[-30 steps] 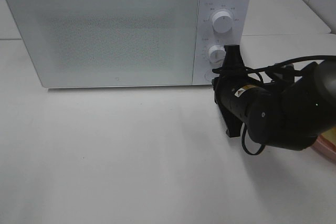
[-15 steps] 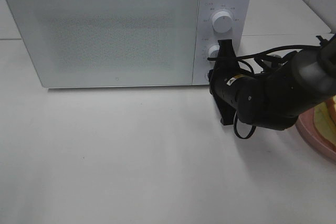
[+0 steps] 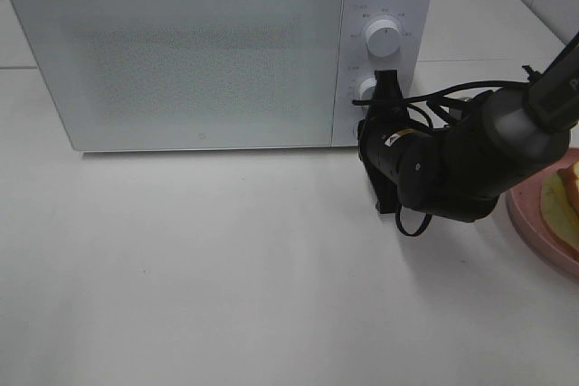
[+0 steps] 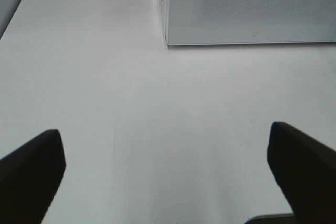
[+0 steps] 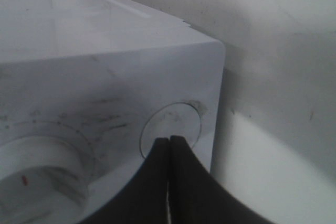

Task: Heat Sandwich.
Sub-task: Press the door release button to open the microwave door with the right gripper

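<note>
Table (image 3: 226, 268): a white surface that fills the lower half of the exterior view and carries everything else.
Microwave (image 3: 181, 51): a white oven across the upper left and centre of the frame, its speckled door shut and its control panel on its right side.
Right arm (image 3: 461, 160): black, with cables. It reaches in from the right edge at mid-height toward the bottom of the control panel.
Pink plate (image 3: 534, 223): round, at the right edge of the frame behind the arm's elbow, only partly in view.
Sandwich (image 3: 568, 189): lies on the pink plate at the far right edge, well apart from the microwave, showing tan crust and pale yellow-green filling.
Knobs: 2 white dials on the panel. The upper knob (image 3: 384, 39) is clear and the lower knob (image 3: 365, 89) is partly hidden by the gripper.
Round button (image 5: 170, 121): sits in the panel's bottom corner.
Right gripper (image 5: 169, 142): its fingers are pressed together with nothing between them, and the tips are at the button's edge.
Left gripper (image 4: 165, 150): its jaws are spread wide and empty above bare table, seen only in its own wrist view.
</note>
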`<state>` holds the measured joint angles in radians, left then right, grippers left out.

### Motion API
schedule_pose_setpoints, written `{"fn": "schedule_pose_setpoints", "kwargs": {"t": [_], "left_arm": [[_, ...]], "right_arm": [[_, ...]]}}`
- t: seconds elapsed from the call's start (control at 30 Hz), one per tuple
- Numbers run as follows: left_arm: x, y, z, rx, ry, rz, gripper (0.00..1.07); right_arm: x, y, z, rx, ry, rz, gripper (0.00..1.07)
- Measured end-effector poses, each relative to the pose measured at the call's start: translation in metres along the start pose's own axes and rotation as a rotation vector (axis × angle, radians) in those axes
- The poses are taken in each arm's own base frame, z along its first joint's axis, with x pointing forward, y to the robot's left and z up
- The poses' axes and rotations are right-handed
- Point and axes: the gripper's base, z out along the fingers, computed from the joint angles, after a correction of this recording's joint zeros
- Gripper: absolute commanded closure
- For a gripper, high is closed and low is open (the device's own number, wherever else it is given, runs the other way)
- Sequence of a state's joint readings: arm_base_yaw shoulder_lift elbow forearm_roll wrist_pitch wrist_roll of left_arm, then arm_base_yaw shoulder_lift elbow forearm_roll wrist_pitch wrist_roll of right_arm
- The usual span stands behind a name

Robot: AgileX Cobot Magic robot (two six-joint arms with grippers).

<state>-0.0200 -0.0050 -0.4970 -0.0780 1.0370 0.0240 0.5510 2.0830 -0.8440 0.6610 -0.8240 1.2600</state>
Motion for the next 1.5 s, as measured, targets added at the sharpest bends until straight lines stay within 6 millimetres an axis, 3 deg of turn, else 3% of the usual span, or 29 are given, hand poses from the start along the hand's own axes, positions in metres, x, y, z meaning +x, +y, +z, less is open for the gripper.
{"fn": "schedule_pose_setpoints", "kwargs": {"t": [1.5], "left_arm": [[0.000, 0.000, 0.000, 0.000, 0.000, 0.000, 0.06]], "right_arm": [[-0.003, -0.001, 0.013, -0.026, -0.023, 0.000, 1.07]]}}
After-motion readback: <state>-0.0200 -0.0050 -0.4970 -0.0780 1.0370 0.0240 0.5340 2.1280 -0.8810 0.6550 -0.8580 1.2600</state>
